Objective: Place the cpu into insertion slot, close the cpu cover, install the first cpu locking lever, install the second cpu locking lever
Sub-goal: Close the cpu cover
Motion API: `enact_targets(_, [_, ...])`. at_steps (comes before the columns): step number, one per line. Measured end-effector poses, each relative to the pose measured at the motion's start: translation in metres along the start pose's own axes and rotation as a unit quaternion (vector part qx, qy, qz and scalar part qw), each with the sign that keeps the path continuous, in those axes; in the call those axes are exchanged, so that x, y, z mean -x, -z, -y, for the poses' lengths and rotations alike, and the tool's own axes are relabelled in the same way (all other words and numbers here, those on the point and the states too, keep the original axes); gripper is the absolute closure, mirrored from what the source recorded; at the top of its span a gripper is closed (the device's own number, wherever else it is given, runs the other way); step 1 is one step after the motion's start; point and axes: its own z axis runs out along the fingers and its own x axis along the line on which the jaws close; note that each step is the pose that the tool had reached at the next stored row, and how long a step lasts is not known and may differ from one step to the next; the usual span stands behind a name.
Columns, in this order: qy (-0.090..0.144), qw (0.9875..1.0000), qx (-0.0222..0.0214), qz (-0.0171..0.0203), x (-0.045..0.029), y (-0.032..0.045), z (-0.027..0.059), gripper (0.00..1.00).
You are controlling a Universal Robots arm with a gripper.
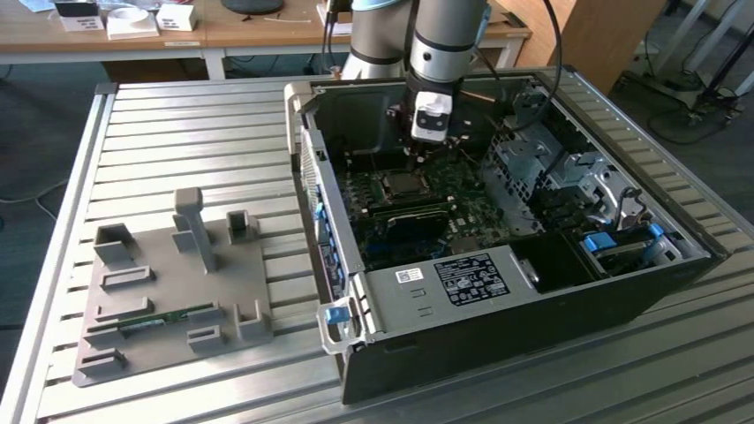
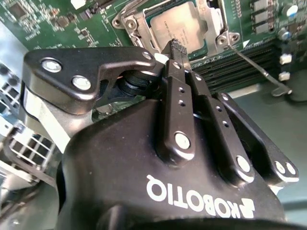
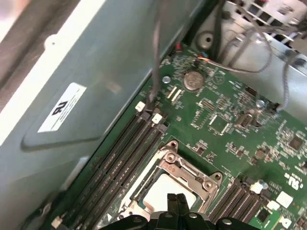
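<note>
Downward, the arm (image 1: 448,44) aims pinched fingers (image 2: 178,81) at the cpu (image 2: 184,21).

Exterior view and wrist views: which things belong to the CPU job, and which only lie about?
Job: silvery-grey square cpu; dark metal-rimmed insertion slot; thin silvery cpu cover; thin wire locking lever; black gripper, jaws shut.
Lying about: grey plastic fixture block; green memory stick on it; long black memory slots.

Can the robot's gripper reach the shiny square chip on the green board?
Probably yes. The gripper hangs close above the cpu, and nothing lies between them. The computer case is open on its upward side, so the way down looks free.
</note>
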Motion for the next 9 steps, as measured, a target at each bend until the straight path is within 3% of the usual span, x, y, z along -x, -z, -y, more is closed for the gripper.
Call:
enact_targets(5, [0.046,0.9990,-0.0004,-0.0018,0.0000,-0.0007,0.0000,0.89])
enact_targets(9, [0.082,0.9966,-0.0008,-0.0033,0.0000,-0.0012,0.0001,0.89])
